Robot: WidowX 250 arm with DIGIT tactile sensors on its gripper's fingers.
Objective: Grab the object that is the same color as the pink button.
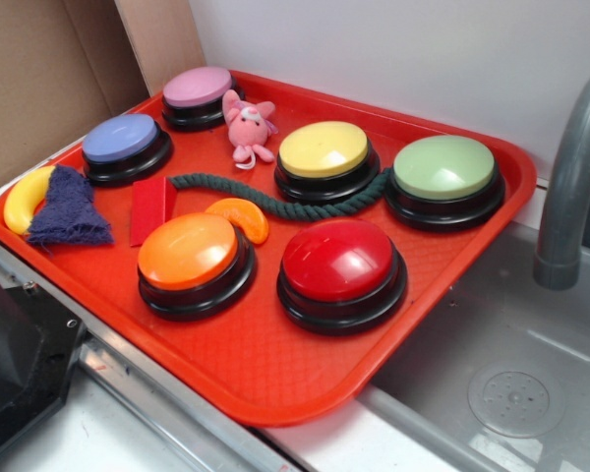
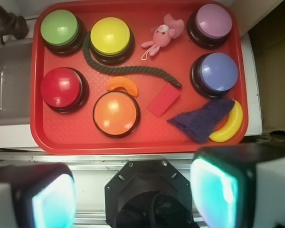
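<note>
A red plastic tray (image 1: pixel 275 374) sits on a pale bench (image 1: pixel 49 442) beside a steel sink (image 1: pixel 531 393) with a grey faucet (image 1: pixel 570 177). Six round dome buttons on black bases stand on the tray. In the exterior view, the pink button (image 1: pixel 198 88) is at the far left corner, with a blue-lilac button (image 1: pixel 123 140) just nearer and to its left. A yellow button (image 1: pixel 324 150) and a green button (image 1: pixel 443 169) stand along the far right side; an orange button (image 1: pixel 189 253) and a red button (image 1: pixel 338 261) stand nearer. The small pink plush animal (image 1: pixel 247 126) lies on the tray between the pink button and the yellow button, just beside both, touching neither. A dark green rope (image 1: pixel 275 197) curves around the near side of the yellow button. An orange slice toy (image 1: pixel 240 218) touches the orange button. A red flat block (image 1: pixel 151 208), a blue-purple cloth (image 1: pixel 69 208) and a yellow banana toy (image 1: pixel 25 199) lie at the tray's left end. In the wrist view, the claw (image 2: pixel 133 190) hangs above the tray's near edge, its fingers (image 2: pixel 213 190) spread wide apart and holding nothing.
</note>
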